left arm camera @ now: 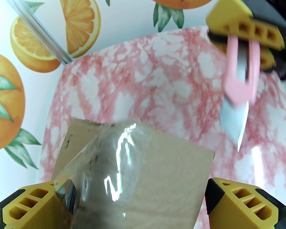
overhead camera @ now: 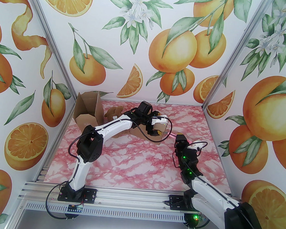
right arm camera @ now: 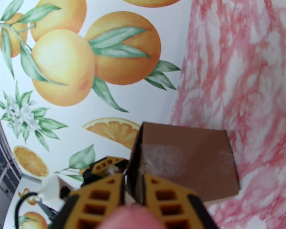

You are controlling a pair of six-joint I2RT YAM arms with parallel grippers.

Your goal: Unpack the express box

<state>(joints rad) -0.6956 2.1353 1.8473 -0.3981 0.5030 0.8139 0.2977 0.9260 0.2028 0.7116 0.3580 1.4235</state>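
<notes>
Right end effector (left arm camera: pixel 243 41), clamping knife (left arm camera: pixel 234 89), near box (left arm camera: pixel 160 170)

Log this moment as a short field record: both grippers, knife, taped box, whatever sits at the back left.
left gripper: fingers wide open, straddling the taped box
right gripper: fingers shut on the pink knife
pink knife: blade out, tip near the box's edge, apparently not touching
taped box: closed, clear tape across it
back left: open box, teddy bear beside it

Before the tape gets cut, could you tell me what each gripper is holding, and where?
Right gripper pinches the pink knife by its handle, blade out. Left gripper straddles the cardboard box; whether it grips cannot be told.
</notes>
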